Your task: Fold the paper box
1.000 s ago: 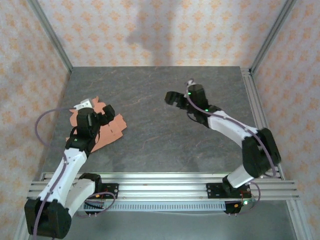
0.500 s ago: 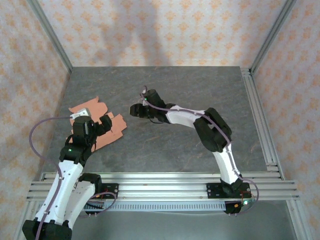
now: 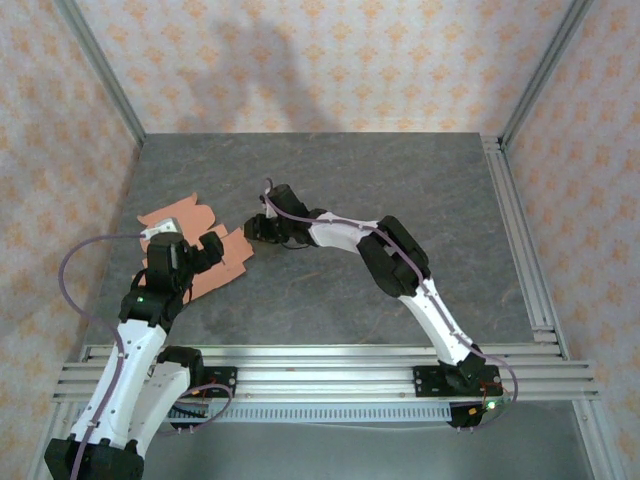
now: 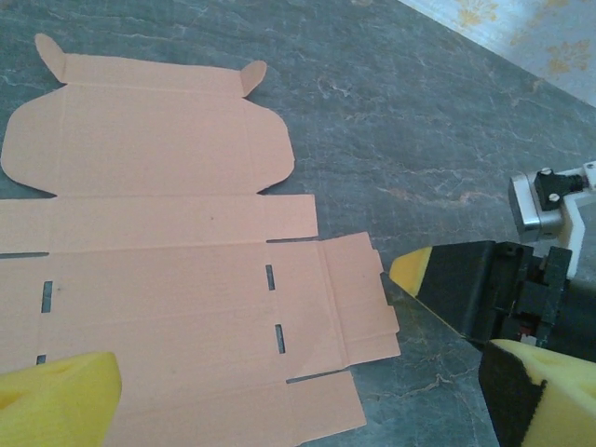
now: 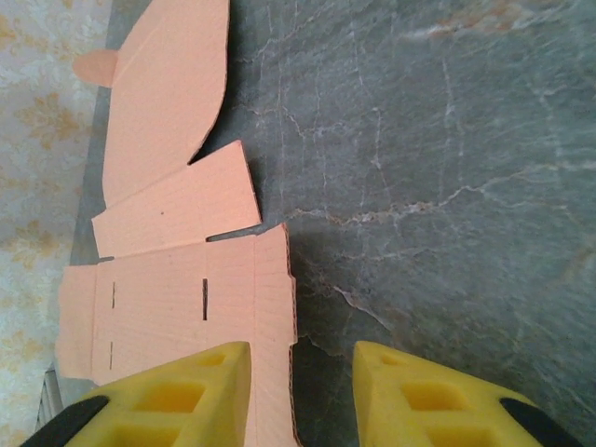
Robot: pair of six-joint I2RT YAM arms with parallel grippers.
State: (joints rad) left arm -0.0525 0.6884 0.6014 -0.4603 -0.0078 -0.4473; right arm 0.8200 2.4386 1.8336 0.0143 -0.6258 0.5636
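The paper box [image 3: 232, 252] is a flat orange sheet, not folded up. It lies on the gray table [image 3: 400, 190] close to the left edge, about halfway between the near edge and the far edge. It has flaps, little slots and two small round ears on one end. In the left wrist view the sheet [image 4: 168, 279] lies flat under the left gripper [image 4: 298, 372]. That gripper is wide open. One yellow pad [image 4: 56, 400] hangs over the paper, and the other pad [image 4: 549, 391] is over bare table [image 4: 419, 121], off the sheet's side. From above, the left gripper [image 3: 190, 250] hangs right over the middle of the sheet. The right gripper [image 3: 252, 228] reaches across the table to the sheet's edge that faces the middle of the table. In the right wrist view, the right gripper [image 5: 298, 354] has its fingers close together, with a gap between them. One finger [image 5: 177, 396] is over the paper [image 5: 177, 214], the other is over the table [image 5: 419, 186], and the paper's edge runs through the gap. The paper looks flat and not pinched.
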